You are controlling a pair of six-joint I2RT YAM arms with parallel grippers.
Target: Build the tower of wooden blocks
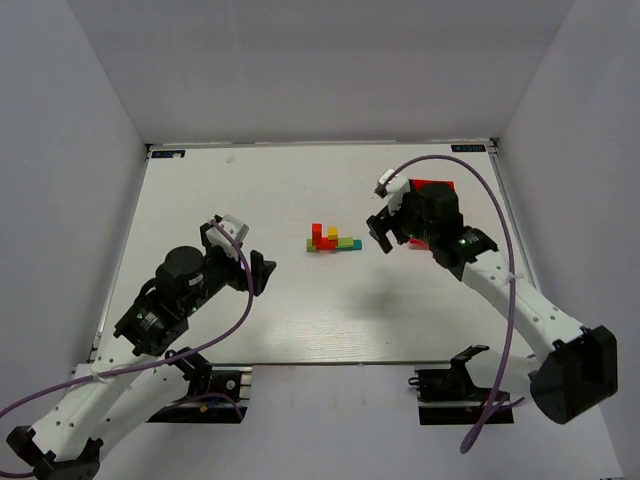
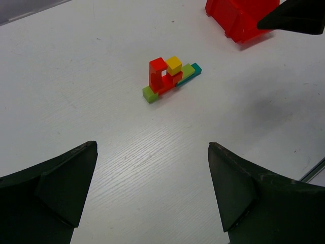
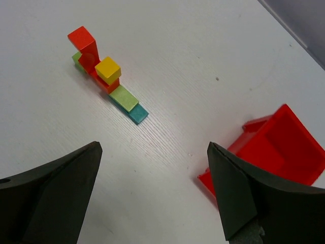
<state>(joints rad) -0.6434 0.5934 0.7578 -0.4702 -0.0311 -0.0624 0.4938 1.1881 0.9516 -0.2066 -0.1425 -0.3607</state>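
Note:
The wood block tower point(image 1: 331, 240) stands at the table's middle: a tall red block point(image 2: 157, 73) and a yellow cube point(image 2: 173, 64) on red pieces, with green and teal bars point(image 2: 189, 73) lying low at its base. It also shows in the right wrist view point(image 3: 107, 70). My left gripper point(image 1: 260, 271) is open and empty, hovering left and nearer than the tower; bare table shows between its fingers point(image 2: 152, 145). My right gripper point(image 1: 384, 232) is open and empty, hovering just right of the tower point(image 3: 153, 145).
A large red plastic bin point(image 1: 433, 189) sits at the back right behind my right gripper; it also shows in the left wrist view point(image 2: 239, 18) and the right wrist view point(image 3: 277, 152). Grey walls enclose the white table point(image 1: 300, 320).

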